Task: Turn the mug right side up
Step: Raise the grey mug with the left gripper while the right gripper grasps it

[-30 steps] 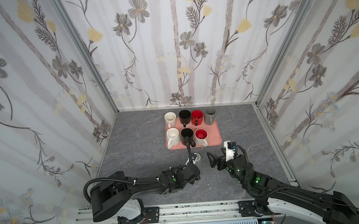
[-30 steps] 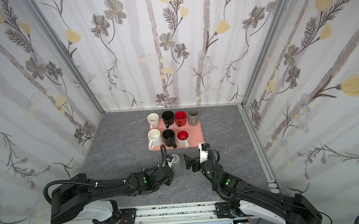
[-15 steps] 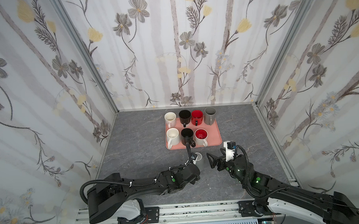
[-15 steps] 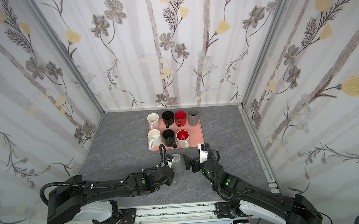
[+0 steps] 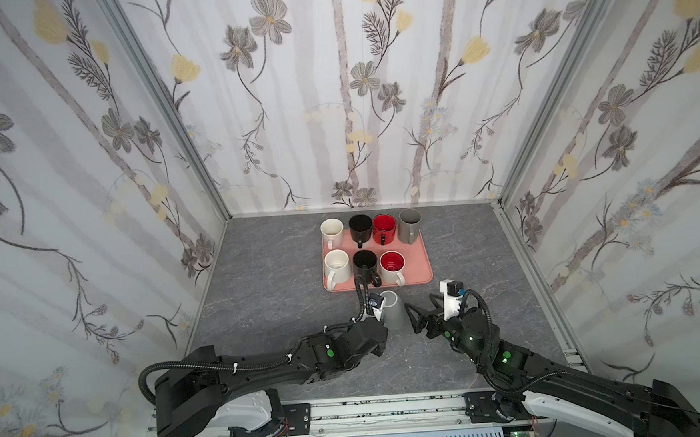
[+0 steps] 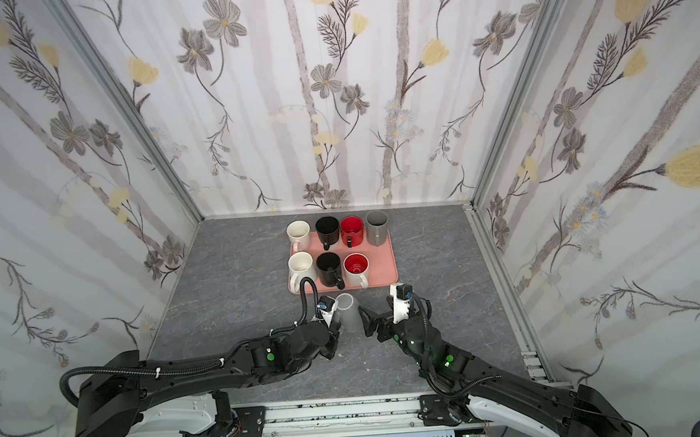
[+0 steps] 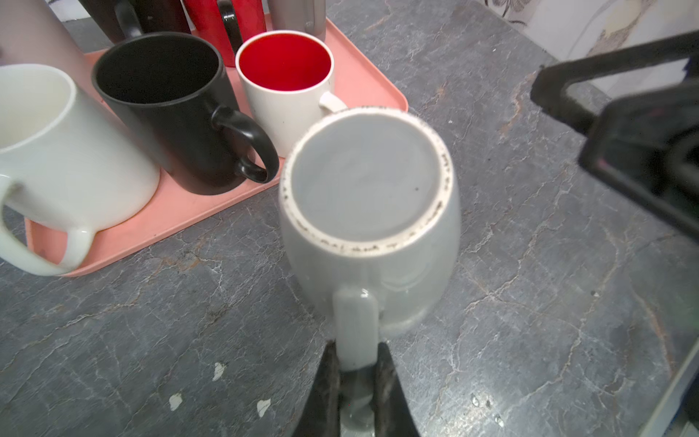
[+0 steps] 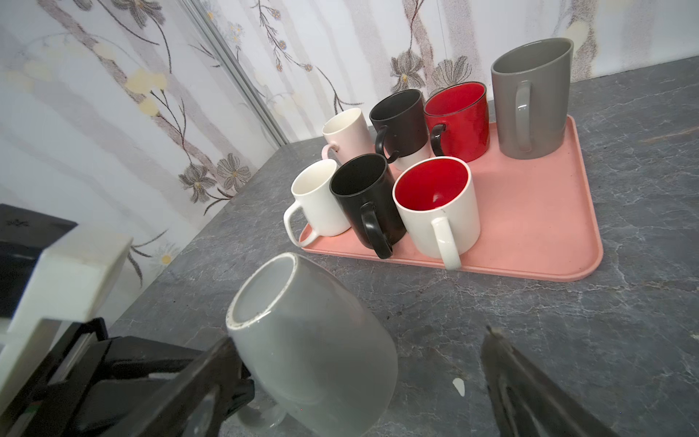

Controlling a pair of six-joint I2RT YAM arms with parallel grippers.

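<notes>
Grey mug (image 5: 392, 314) is base-up and tipped, mid-desk, just off the pink tray's (image 5: 420, 265) front edge. The left gripper (image 7: 357, 352) pinches its handle; the right gripper (image 5: 417, 305) hangs spread wide beside it. Turning looks barely started.

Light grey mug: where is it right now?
In both top views the light grey mug is tilted, base up, just before the near edge of the pink tray, handle pinched by the left gripper, open right gripper at its right.
</notes>
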